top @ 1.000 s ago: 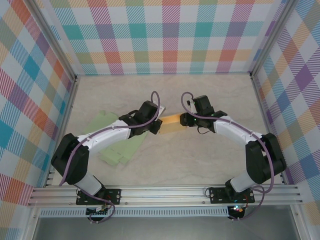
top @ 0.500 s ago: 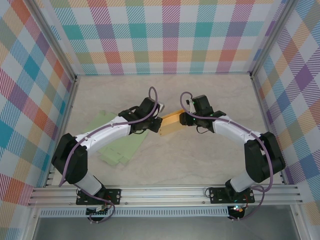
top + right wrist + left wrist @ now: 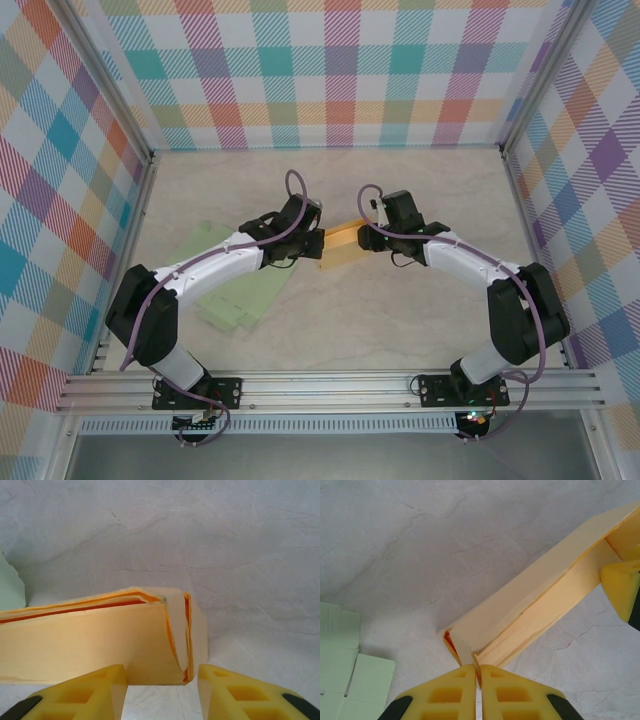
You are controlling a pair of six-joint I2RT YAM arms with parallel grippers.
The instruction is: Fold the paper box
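The long orange-yellow paper box (image 3: 342, 244) sits near the middle of the pale marble-patterned surface (image 3: 400, 320), held between my two arms. From the overhead camera it looks like a short slanted bar, with its left end lower in the picture than its right.

From the left wrist camera the box (image 3: 530, 612) runs from bottom centre up to the right. It is partly folded into a shallow channel with layered paper walls. My left hand (image 3: 478, 680) is pinched together on the paper at the near corner, and its yellow fingers (image 3: 447, 692) almost meet around that thin edge. At the far end of the box I can see a yellow fingertip of the other arm (image 3: 620, 587) against it. From above, the left hand (image 3: 318, 243) meets the box's left end.

From the right wrist camera the box's other end (image 3: 100, 640) shows a folded flap with darker orange along the seams. My right hand (image 3: 162, 690) has its fingers (image 3: 80, 697) apart, one on each side of that end. I cannot tell whether they press on it. From above, the right hand (image 3: 366, 237) sits at the box's right end.

A stack of flat pale green paper sheets (image 3: 235, 290) lies to the left of the box, under the left arm. Colourful checked walls (image 3: 340, 70) enclose the surface.
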